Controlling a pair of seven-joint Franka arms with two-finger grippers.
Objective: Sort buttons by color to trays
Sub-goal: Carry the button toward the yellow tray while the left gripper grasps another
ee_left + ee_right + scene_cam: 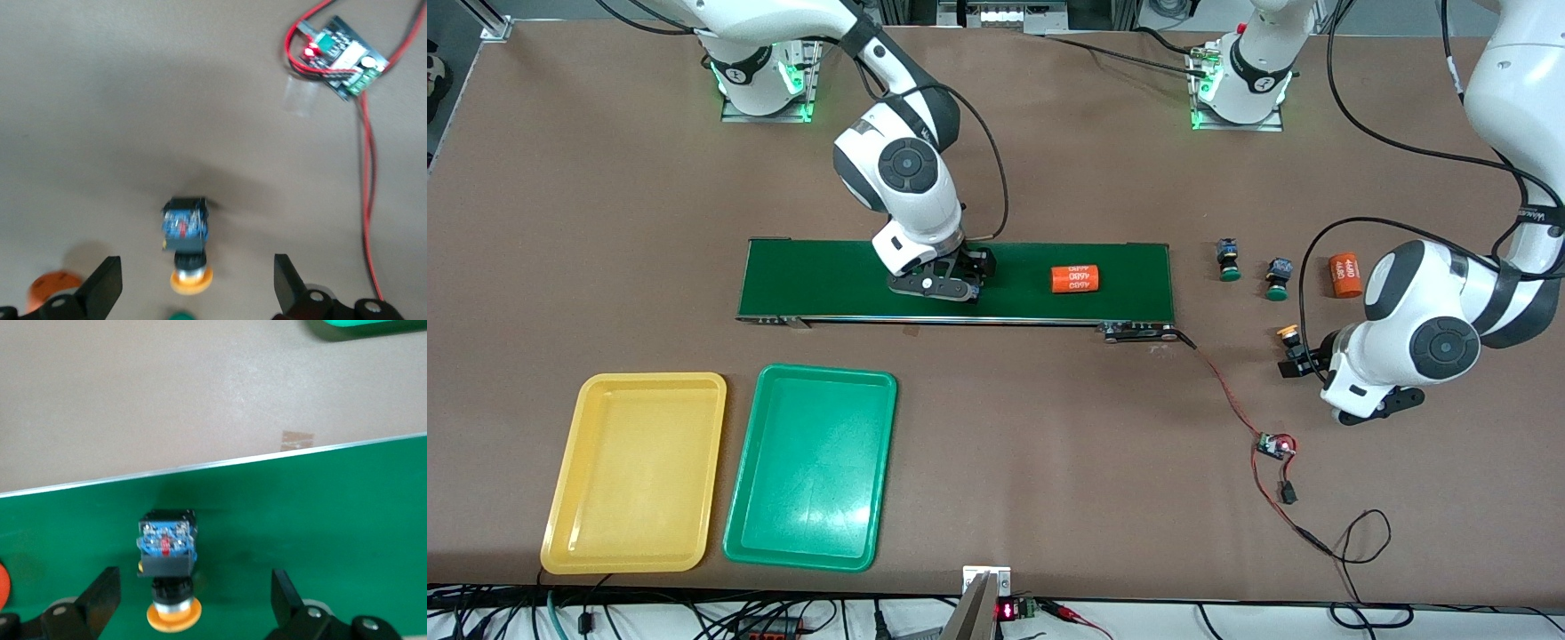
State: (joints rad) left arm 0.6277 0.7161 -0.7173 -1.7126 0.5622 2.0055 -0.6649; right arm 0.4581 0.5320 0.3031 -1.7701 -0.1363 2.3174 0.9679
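Brown matte table (1049, 427) fills my front view, with both arm bases along its robot-side edge.

1. I see the conveyor belt (827, 280), long and dark green, across the table's middle. An orange cylinder (1074, 279) with white digits lies on it.
2. I have the right gripper (193, 603) low over the belt, fingers spread. A yellow-capped button (167, 553) lies on the belt between them, apart from both fingers.
3. I have the left gripper (197, 287) low over the table toward the left arm's end, fingers spread. A second yellow-capped button (185, 233) lies on the table between them, untouched.
4. I see two green-capped buttons (1228, 260) (1279, 279) on the table off the belt's end, with a second orange cylinder (1344, 275) beside them.
5. I see the yellow tray (636, 471) and the green tray (811, 467) side by side near the camera-side edge, toward the right arm's end; the yellow one is nearer the table's corner.
6. I see a small circuit board (339, 57) with red and black wires on the table near the left gripper.
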